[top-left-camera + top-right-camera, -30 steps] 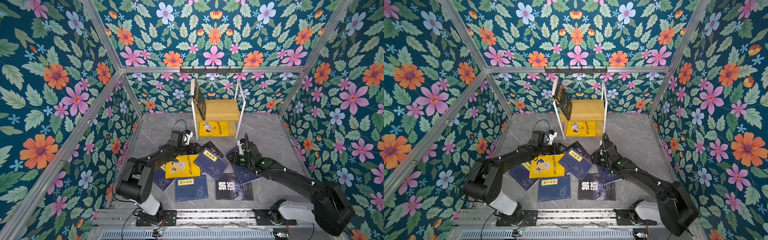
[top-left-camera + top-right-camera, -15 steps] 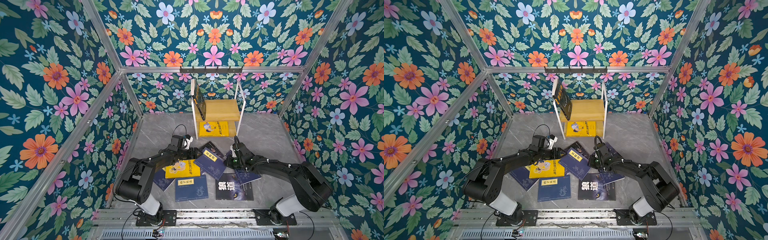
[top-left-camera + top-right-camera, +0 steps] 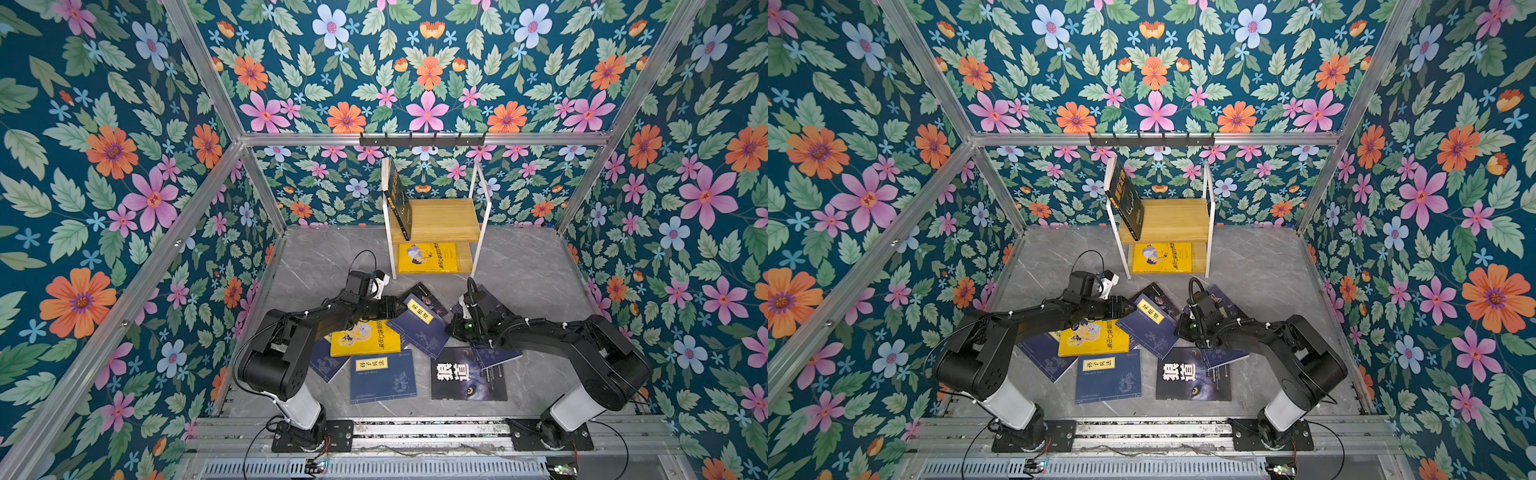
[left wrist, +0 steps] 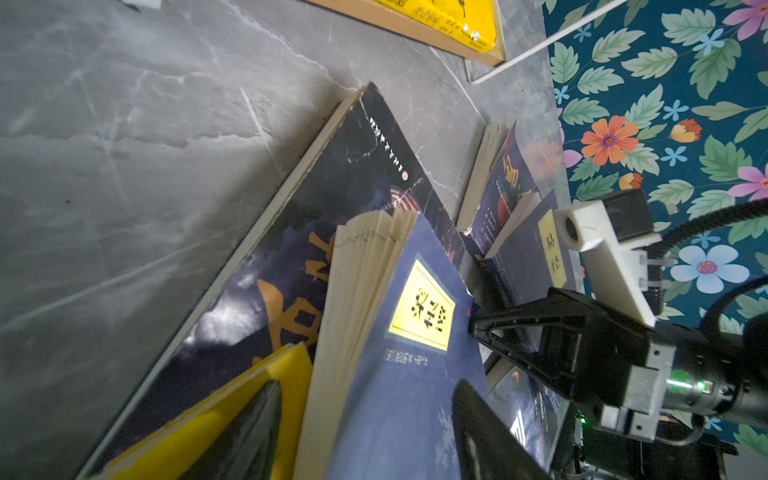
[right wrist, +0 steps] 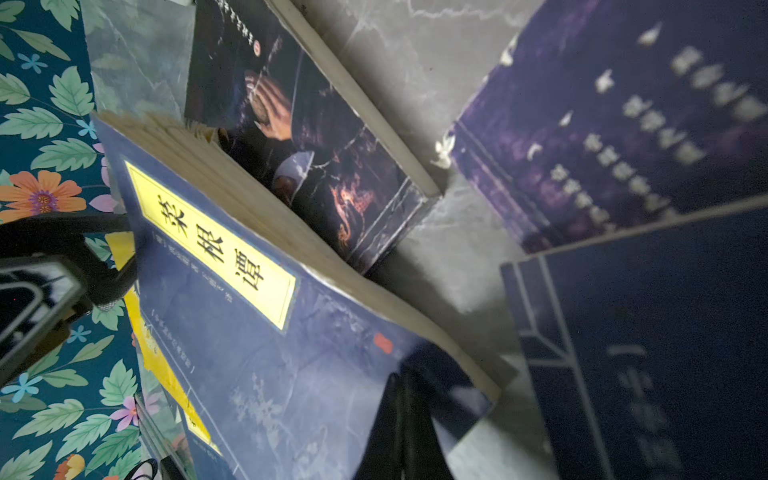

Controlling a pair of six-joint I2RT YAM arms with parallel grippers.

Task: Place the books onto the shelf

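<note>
One shelf (image 3: pixel 446 216) at the back of the bench (image 3: pixel 523 266), two tiers, and two books are on it already. A black book (image 3: pixel 398 203) stands on the upper board leaning against the left frame, and a yellow book (image 3: pixel 428 257) lies flat on the lower board. Loose on the bench I count roughly eight more, though a couple are half buried under the arms. The navy book (image 3: pixel 419 328) with the yellow label sits mid-pile. Its long axis runs diagonally, back-left to front-right, label end toward the left gripper, propped on its neighbours. The left gripper (image 4: pixel 365 386) is spread wide, straddling that book's page edge. The right gripper (image 4: pixel 482 328) is clamped tight with its tip at the opposite edge, can't tell if it's pinching anything.
</note>
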